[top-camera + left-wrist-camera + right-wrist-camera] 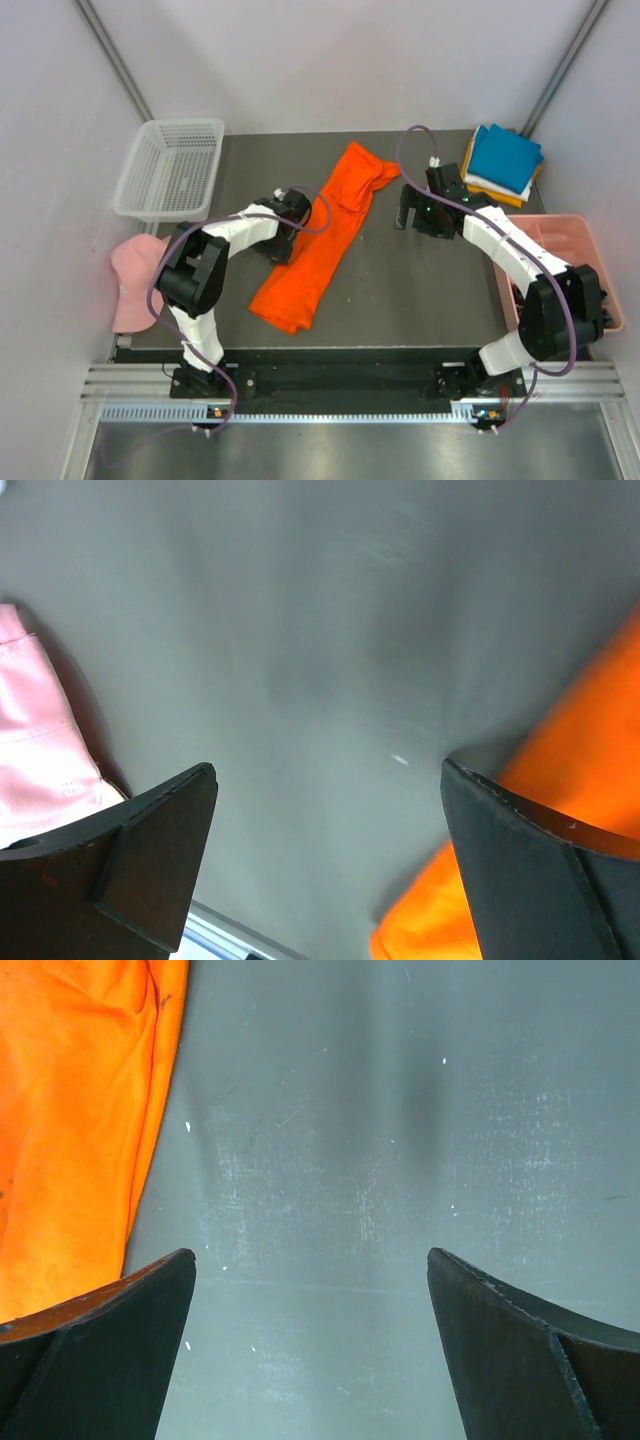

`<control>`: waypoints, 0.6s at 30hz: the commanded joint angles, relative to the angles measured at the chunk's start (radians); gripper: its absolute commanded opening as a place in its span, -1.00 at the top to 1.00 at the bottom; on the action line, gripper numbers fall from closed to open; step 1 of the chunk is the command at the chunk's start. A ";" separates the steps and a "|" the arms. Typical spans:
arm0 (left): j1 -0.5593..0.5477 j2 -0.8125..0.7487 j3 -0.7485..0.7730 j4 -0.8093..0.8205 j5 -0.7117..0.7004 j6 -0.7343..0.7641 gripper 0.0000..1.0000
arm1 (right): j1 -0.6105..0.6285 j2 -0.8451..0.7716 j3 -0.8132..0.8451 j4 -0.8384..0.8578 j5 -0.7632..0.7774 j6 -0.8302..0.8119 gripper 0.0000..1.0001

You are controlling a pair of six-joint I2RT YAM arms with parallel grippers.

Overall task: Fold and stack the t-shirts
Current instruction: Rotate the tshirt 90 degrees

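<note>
A bright orange t-shirt (322, 240) lies as a long strip running diagonally across the dark table (400, 300). At the back right, a teal blue t-shirt (505, 157) tops a folded stack, with white and amber yellow layers beneath it. My left gripper (284, 248) hovers open at the orange shirt's left edge. In the left wrist view, bare table lies within the left gripper (328, 770) and the orange t-shirt (590, 740) is beside its right finger. My right gripper (412, 222) stands open just right of the shirt's upper end. In the right wrist view, the right gripper (310, 1255) holds nothing and the orange t-shirt (80, 1130) lies to its left.
A white mesh basket (170, 170) stands at the back left. A pale pink cap (135, 275) lies at the table's left edge, and the pale pink cap (35, 750) shows at the left of the left wrist view. A pink bin (565, 262) sits along the right edge.
</note>
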 commanded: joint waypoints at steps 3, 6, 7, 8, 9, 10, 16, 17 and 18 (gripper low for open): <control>-0.157 0.062 -0.005 -0.112 0.056 -0.067 -0.98 | 0.013 -0.027 0.007 0.015 0.018 0.001 -0.98; -0.231 0.070 -0.006 -0.123 0.081 -0.096 -0.98 | 0.013 -0.031 0.009 0.012 0.019 0.005 -0.97; -0.246 0.068 -0.008 -0.120 0.097 -0.105 -0.98 | 0.015 -0.033 0.009 0.012 0.019 0.007 -0.97; -0.278 0.061 -0.008 -0.119 0.109 -0.113 -0.98 | 0.015 -0.037 0.009 0.007 0.022 0.008 -0.98; -0.295 0.058 -0.008 -0.116 0.124 -0.124 -0.98 | 0.013 -0.040 0.010 0.004 0.024 0.010 -0.97; -0.311 0.053 -0.006 -0.111 0.146 -0.130 -0.98 | 0.015 -0.040 0.012 0.001 0.027 0.010 -0.97; -0.395 0.036 0.007 -0.097 0.200 -0.156 -0.98 | 0.013 -0.066 0.032 -0.034 0.061 0.013 -0.97; -0.409 0.036 0.012 -0.082 0.229 -0.157 -0.98 | 0.013 -0.071 0.036 -0.040 0.070 0.015 -0.97; -0.415 0.038 0.023 -0.071 0.244 -0.156 -0.98 | 0.013 -0.082 0.038 -0.048 0.075 0.016 -0.98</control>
